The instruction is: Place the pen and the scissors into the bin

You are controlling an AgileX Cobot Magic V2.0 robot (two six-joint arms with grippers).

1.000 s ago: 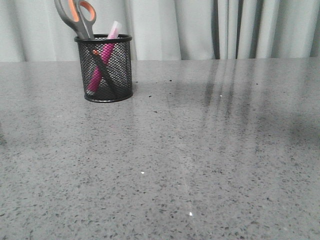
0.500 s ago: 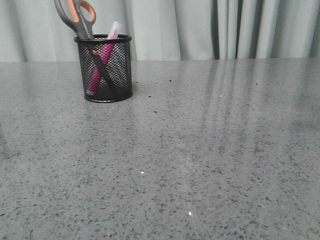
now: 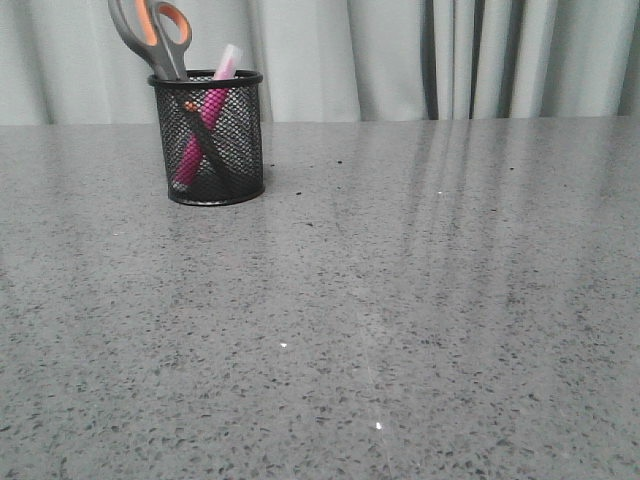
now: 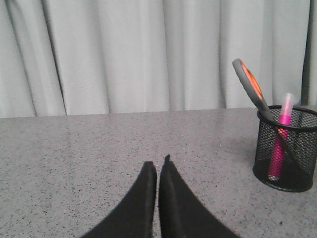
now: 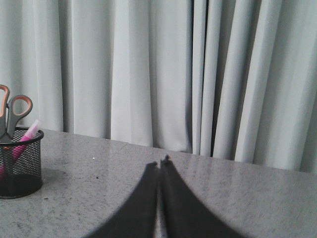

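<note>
The bin (image 3: 207,137) stands upright on the speckled grey table (image 3: 400,300), far back and toward the robot's left side, close to the pale curtain (image 3: 350,55) that hangs behind the table's rear edge. Both items are inside it. The scissors (image 3: 160,45) sit blades down, their grey handles with orange-lined loops rising well above the black rim, leaning toward the left. The pen (image 3: 205,115) rests on a slant across the cup, its pink body showing through the mesh and its whitish cap poking just over the rim on the right side of the scissors; through the mesh the two appear to cross each other. From the front, neither arm shows over the table. The left gripper (image 4: 157,166) has its two dark fingers pressed together with only a hairline seam between them, holding nothing, and it hovers over bare tabletop; the bin (image 4: 287,148) is well apart from it, off to one side and farther back, with the scissors (image 4: 250,84) and pen (image 4: 281,136) sticking out of it. The right gripper (image 5: 161,166) is likewise closed tight and empty, fingertips touching, and the bin (image 5: 19,163) sits well away at its far side near the curtain, the scissors (image 5: 12,114) and pen (image 5: 25,139) visible in it.
</note>
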